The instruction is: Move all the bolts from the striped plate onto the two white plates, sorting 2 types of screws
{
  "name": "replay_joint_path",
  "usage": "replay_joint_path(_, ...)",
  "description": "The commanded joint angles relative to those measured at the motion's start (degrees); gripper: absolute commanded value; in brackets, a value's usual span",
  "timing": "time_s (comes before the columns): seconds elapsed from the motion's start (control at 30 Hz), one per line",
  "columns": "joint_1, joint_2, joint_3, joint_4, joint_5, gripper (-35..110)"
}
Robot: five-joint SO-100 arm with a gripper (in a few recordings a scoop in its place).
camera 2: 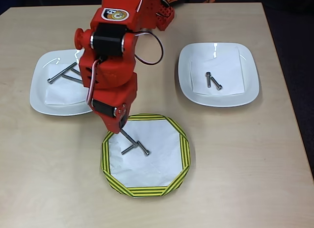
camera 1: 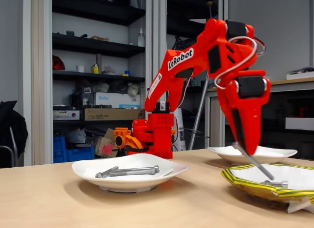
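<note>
Gripper [camera 2: 128,135] at frame centre pinches a long bolt [camera 2: 135,139], its tip low over the striped plate [camera 2: 184,149]. Two short bolts lie there too. This looks like a lift; next, carry it to the left white plate [camera 2: 39,98], beside other long bolts [camera 2: 64,73].

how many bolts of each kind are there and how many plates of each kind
Long slim bolts: 4 (3 on the left white plate, 1 held by the tool over the striped plate)
Short stubby bolts: 4 (2 on the right white plate, 2 on the striped plate)
White plates: 2
Striped plate: 1
Total: 8 bolts, 3 plates
</note>
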Motion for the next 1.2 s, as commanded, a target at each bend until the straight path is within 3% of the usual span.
replay_joint_path(0.0,4.4,8.8,4.8,1.0,-2.1,0)
replay_joint_path(0.43,7.6,10.3,8.4,1.1,-5.5,0)
replay_joint_path(0.67,7.2,9.5,10.9,0.5,-7.3,12)
replay_joint_path(1.17,11.3,4.7,16.2,-3.2,-17.3,13)
